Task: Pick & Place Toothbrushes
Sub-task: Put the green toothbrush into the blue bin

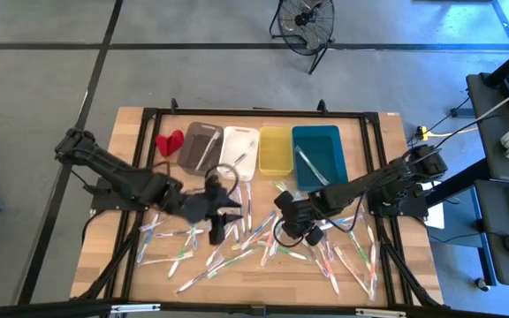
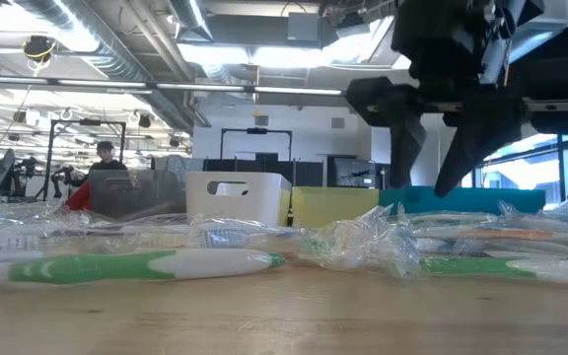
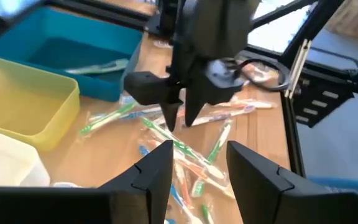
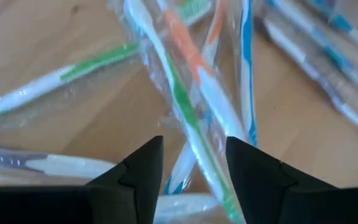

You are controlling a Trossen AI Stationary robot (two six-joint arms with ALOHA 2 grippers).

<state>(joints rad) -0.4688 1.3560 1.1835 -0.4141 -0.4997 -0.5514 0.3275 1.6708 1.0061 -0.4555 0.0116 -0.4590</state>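
Many toothbrushes (image 1: pixel 208 258) in clear wrappers lie scattered flat on the wooden table (image 1: pixel 131 132). My right gripper (image 1: pixel 288 228) hangs open, pointing steeply down, just over a crossed bunch of them (image 4: pixel 185 99). Its fingers stand either side of a green-and-white one (image 4: pixel 199 155); I see no touch. The left wrist view shows its fingertips (image 3: pixel 166 121) above the pile. My left gripper (image 1: pixel 224 216) is open and holds nothing. It hovers over the pile at the table's middle, to the left of the right gripper, pointing toward it (image 3: pixel 199 149).
Along the far side stand a grey bin (image 1: pixel 203 146), a white bin (image 1: pixel 239 152), a yellow bin (image 1: pixel 275 150) and a teal bin (image 1: pixel 318 157), some holding a toothbrush. A small red object (image 1: pixel 169 141) lies left of the grey bin. A black frame (image 1: pixel 254 113) borders the table.
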